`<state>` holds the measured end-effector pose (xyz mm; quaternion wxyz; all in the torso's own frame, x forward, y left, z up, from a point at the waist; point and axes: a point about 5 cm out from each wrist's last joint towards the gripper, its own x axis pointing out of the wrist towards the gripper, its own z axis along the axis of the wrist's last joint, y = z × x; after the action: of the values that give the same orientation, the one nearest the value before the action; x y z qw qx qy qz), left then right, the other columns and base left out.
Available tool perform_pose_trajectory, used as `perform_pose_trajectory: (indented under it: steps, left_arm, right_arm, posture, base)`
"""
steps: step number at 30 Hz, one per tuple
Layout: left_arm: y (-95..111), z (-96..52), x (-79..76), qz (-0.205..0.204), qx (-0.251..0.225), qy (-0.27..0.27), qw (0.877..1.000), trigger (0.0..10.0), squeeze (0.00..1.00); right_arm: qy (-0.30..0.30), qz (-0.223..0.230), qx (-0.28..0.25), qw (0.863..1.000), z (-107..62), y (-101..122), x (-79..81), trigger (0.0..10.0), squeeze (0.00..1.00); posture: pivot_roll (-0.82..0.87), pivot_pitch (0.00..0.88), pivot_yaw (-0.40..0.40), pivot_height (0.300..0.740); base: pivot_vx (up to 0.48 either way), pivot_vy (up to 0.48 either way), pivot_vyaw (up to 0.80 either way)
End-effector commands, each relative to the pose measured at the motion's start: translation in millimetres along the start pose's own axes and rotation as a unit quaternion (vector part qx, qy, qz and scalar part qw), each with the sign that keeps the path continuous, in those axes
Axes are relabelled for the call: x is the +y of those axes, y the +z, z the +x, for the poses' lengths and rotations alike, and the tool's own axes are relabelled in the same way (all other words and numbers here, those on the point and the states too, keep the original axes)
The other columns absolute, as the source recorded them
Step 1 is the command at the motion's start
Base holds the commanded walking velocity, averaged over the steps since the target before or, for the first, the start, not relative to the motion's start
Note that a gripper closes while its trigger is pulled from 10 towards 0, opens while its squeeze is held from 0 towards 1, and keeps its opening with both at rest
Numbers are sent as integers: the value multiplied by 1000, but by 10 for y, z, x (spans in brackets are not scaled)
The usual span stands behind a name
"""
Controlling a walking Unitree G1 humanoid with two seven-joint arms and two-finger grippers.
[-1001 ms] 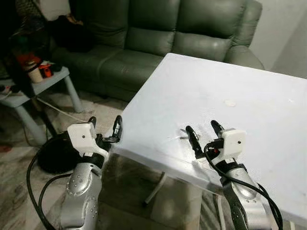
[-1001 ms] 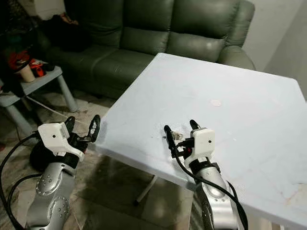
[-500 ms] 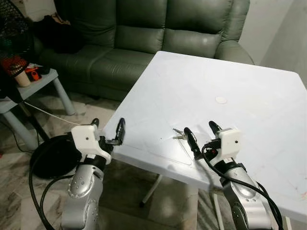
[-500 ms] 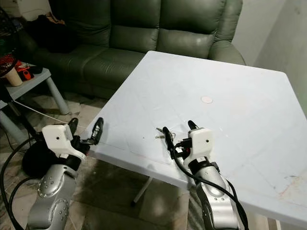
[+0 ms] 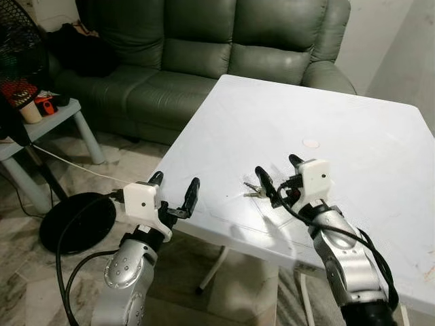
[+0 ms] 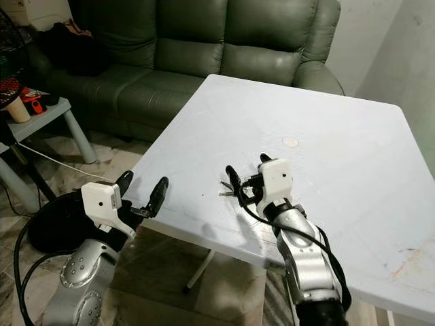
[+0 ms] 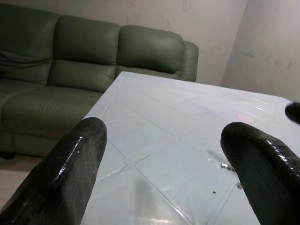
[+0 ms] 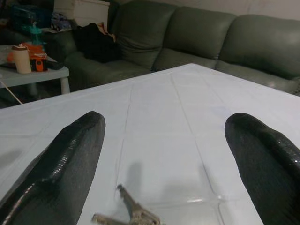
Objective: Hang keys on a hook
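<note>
— So, where were the keys [image 5: 253, 191] at that moment?

— They lay flat on the white table [image 5: 353, 142], near its front edge, a small bunch with the blades spread apart. My right gripper [image 5: 276, 176] hung just over them, a little behind, with its two black fingers [image 8: 65, 159] spread wide and the keys showing low between them in my right wrist view [image 8: 129, 213]. I had hold of nothing there, and I could not tell whether a fingertip touched the metal.

— And your left side?

— My left gripper [image 5: 175, 192] was at the table's near left corner, raised well above the height of the top, just beside the edge. Its fingers [image 7: 65, 173] were also parted wide, with nothing between them. Through that gap I looked along the tabletop toward the sofa [image 7: 93, 51].

— What else was around you?

— A dark green leather sofa [image 5: 204, 47] stood behind the table, close to its far edge. A small round mark [image 5: 310, 143] sat on the tabletop, beyond the keys. To my left, well apart from the table, a little grey side table [image 5: 51, 122] carried a cup [image 5: 30, 111] and an orange object [image 5: 46, 105]. A round black base [image 5: 75, 221] sat on the floor below it, near my left arm, and a white cord [image 5: 75, 165] ran across the floor tiles.

— Any hook in sight?

— I cannot speak of one.
</note>
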<state>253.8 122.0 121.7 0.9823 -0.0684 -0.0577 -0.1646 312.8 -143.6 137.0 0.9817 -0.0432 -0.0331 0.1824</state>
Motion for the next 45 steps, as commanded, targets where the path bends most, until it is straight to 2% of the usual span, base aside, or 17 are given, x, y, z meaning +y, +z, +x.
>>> perform_pose_trajectory:
  steps: [1,9,14,31,32,33,34,35,36,37,38,39,40,41,42,44,45]
  left_arm:
    - [41,-4,-49,8,-3,-17,1000,10000,0]
    - [38,-25,-187,7,1,-46,999,10000,0]
    - [6,-47,-267,0,9,-58,998,10000,0]
    - [14,-69,-327,-6,11,-62,998,10000,0]
    - [14,-72,-331,-6,12,-62,998,10000,0]
    - [15,-75,-333,-7,12,-62,998,10000,0]
    - [15,-77,-336,-7,12,-62,998,10000,0]
    - [14,-78,-339,-7,12,-62,998,10000,0]
    - [13,-82,-341,-7,13,-62,998,10000,0]
    - [13,-84,-342,-8,13,-62,998,10000,0]
    - [13,-85,-343,-8,13,-63,998,10000,0]
    - [14,-85,-348,-8,13,-63,998,10000,0]
    - [16,-84,-353,-8,13,-64,998,10000,0]
    - [16,-84,-353,-8,13,-64,998,10000,0]
    - [16,-85,-353,-8,13,-64,998,10000,0]
    - [13,-84,-352,-8,13,-65,998,10000,0]
    - [14,-83,-354,-7,13,-65,998,10000,0]
  right_arm:
    - [-5,-4,14,1000,31,-13,-13,10000,0]
    - [14,4,47,999,140,-47,43,10000,0]
    - [31,10,102,994,170,-206,104,10000,0]
    - [17,19,161,987,244,-438,52,10000,0]
    - [16,16,164,986,250,-447,38,8392,0]
    - [15,14,166,986,254,-452,27,8392,0]
    - [13,15,169,985,258,-458,13,4588,0]
    - [11,16,170,985,261,-462,5,4588,0]
    - [10,17,172,985,263,-465,-11,1569,0]
    - [9,17,173,985,263,-469,-26,2431,0]
    - [8,18,174,985,262,-472,-35,4353,0]
    - [8,19,175,984,267,-476,-49,3412,0]
    - [9,20,175,984,268,-480,-64,1216,0]
    - [9,20,175,984,268,-480,-64,1216,0]
    - [8,23,179,984,265,-490,-74,2118,0]
    - [5,27,182,983,256,-506,-107,314,0]
    - [3,31,185,982,255,-516,-119,1725,0]
  posture:
    - [61,19,-65,736]
    - [66,47,-73,736]
    - [56,62,-75,736]
    - [64,73,-80,736]
    - [69,72,-81,736]
    - [69,72,-81,736]
    - [69,72,-81,736]
    - [69,72,-81,736]
    - [71,69,-82,736]
    - [71,71,-81,736]
    - [71,71,-81,736]
    - [72,68,-81,736]
    - [72,68,-81,736]
    - [72,68,-81,736]
    - [72,67,-81,736]
    - [72,67,-81,736]
    - [72,67,-81,736]
  base:
    - [0,0,0]
    - [0,0,0]
    - [0,0,0]
    - [0,0,0]
    - [0,0,0]
    - [0,0,0]
    - [0,0,0]
    - [0,0,0]
    - [0,0,0]
    - [0,0,0]
    - [0,0,0]
    - [0,0,0]
    - [0,0,0]
    - [0,0,0]
    - [0,0,0]
    - [0,0,0]
    - [0,0,0]
